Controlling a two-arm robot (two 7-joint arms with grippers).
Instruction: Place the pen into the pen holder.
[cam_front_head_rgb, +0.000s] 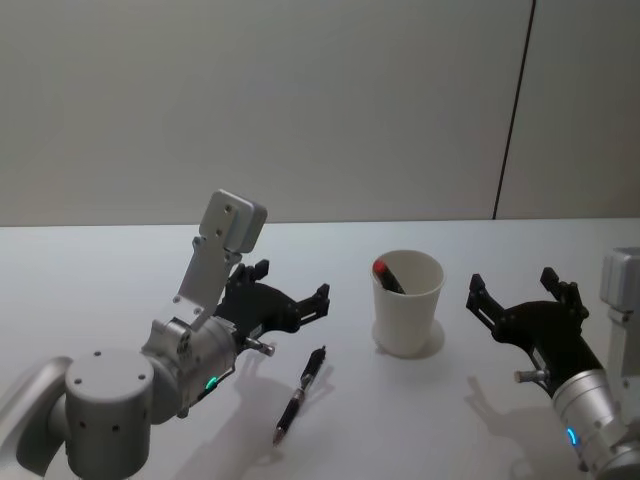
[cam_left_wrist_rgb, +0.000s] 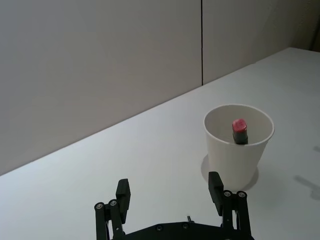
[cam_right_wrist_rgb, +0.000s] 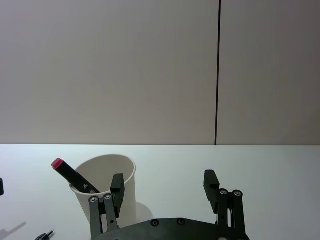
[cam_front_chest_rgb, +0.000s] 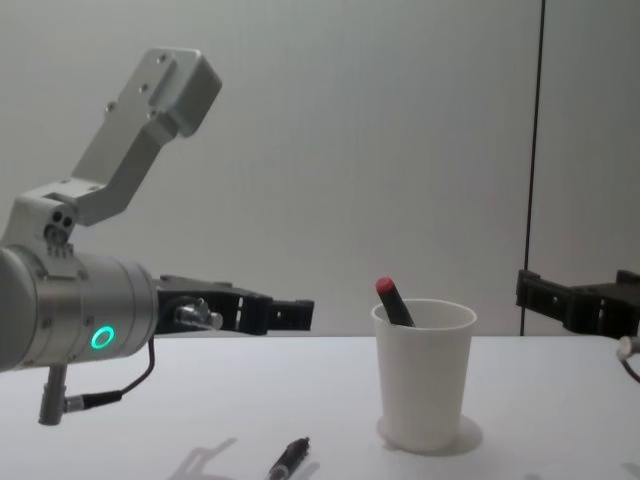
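Pre-grasp: pen on tabletop, left of pen holder. Left tool released, also left of the pen holder; next I drop and clench. Right tool released, right of the pen holder.

Black left gripper on silver arm
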